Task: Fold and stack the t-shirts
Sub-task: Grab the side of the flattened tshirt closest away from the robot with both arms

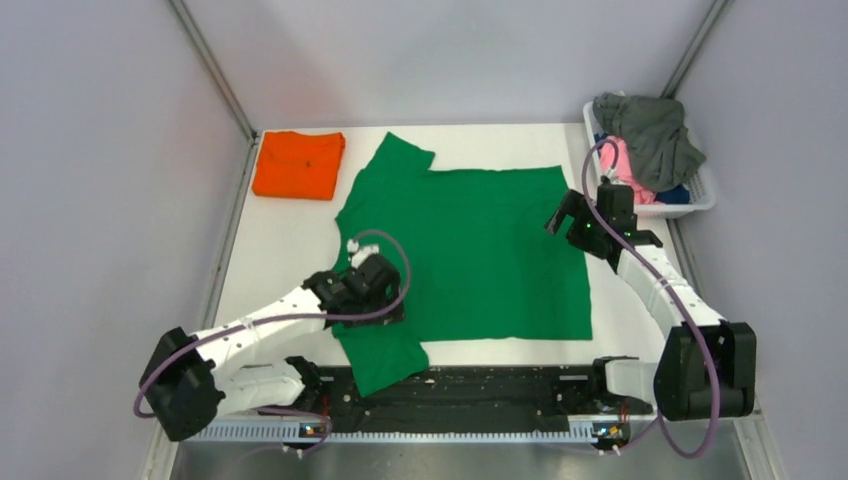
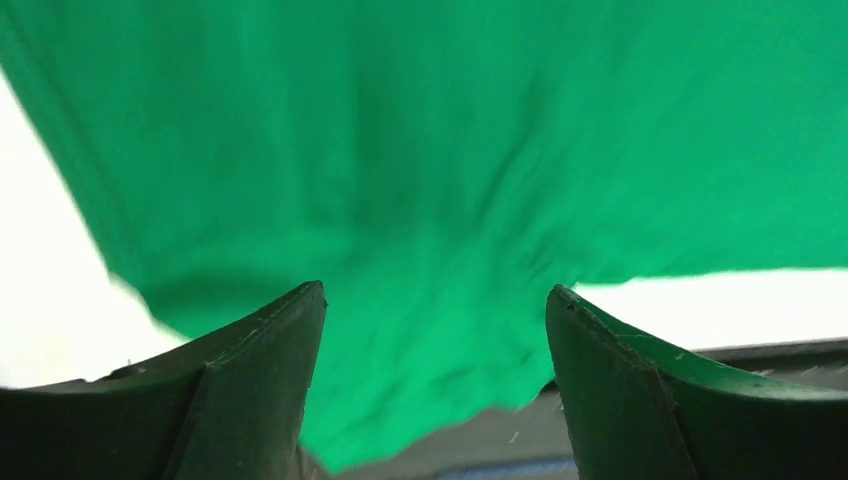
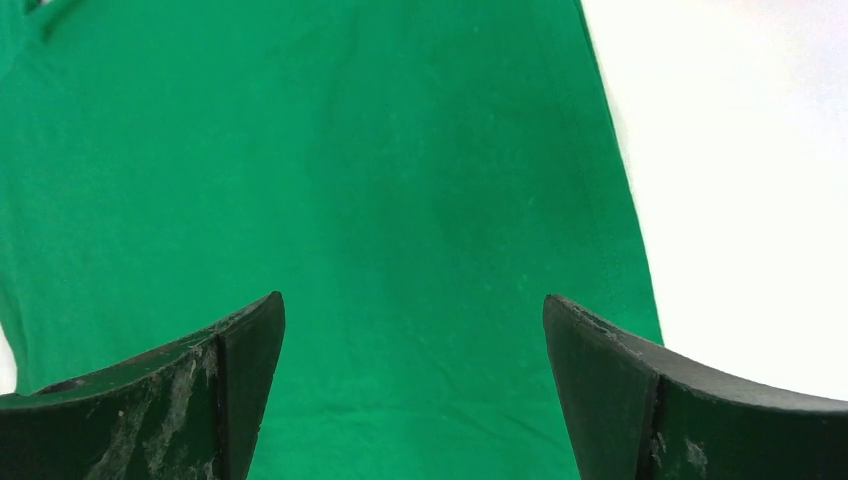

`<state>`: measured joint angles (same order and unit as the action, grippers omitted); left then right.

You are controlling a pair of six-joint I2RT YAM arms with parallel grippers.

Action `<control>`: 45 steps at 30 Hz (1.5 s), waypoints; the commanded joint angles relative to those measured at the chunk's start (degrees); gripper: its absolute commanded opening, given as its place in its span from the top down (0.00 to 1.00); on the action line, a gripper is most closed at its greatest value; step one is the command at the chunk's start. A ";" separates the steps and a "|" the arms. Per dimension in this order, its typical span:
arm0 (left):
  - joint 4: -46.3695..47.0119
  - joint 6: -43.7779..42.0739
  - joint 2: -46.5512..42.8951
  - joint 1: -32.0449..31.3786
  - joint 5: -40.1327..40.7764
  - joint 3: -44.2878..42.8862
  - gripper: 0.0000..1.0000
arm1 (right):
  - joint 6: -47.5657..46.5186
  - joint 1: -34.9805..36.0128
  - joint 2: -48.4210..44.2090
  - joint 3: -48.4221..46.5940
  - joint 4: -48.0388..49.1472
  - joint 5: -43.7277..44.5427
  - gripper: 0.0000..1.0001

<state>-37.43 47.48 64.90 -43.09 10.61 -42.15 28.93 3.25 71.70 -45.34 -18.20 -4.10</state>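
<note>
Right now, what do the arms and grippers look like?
Both the left arm and right arm: white links, black joints, a looping purple cable each. The left gripper and right gripper have dark wedge-shaped fingers; the right's are scuffed whitish.

A white basket (image 1: 703, 204) sits at the upper right of the frame, on the white table (image 1: 280, 250). A black strip (image 1: 480, 392) runs along the bottom.
</note>
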 commanded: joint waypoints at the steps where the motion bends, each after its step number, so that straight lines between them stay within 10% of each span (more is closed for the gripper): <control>1: -15.61 17.52 -7.25 -11.12 3.90 4.01 0.17 | -1.13 -0.34 -4.52 -0.64 0.15 2.54 0.01; 11: -18.17 32.39 -3.79 -26.98 -4.39 10.99 0.33 | -1.86 -0.26 -4.57 0.03 -1.00 6.43 0.01; 20: -17.61 36.07 -2.09 -28.72 -4.56 13.13 0.55 | -1.14 -0.26 -4.34 0.67 -1.04 8.92 0.01; 25: -16.25 36.68 -2.76 -28.72 -1.41 12.43 0.99 | 1.20 -0.27 -6.29 1.18 -2.69 8.97 0.01; 45: -5.62 27.31 -18.23 -27.32 8.53 8.46 1.00 | 16.56 -0.19 -33.71 17.02 -26.32 7.96 0.08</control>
<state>-45.74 76.55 49.23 -70.98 15.31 -31.86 40.80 3.25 41.69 -30.00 -38.81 3.09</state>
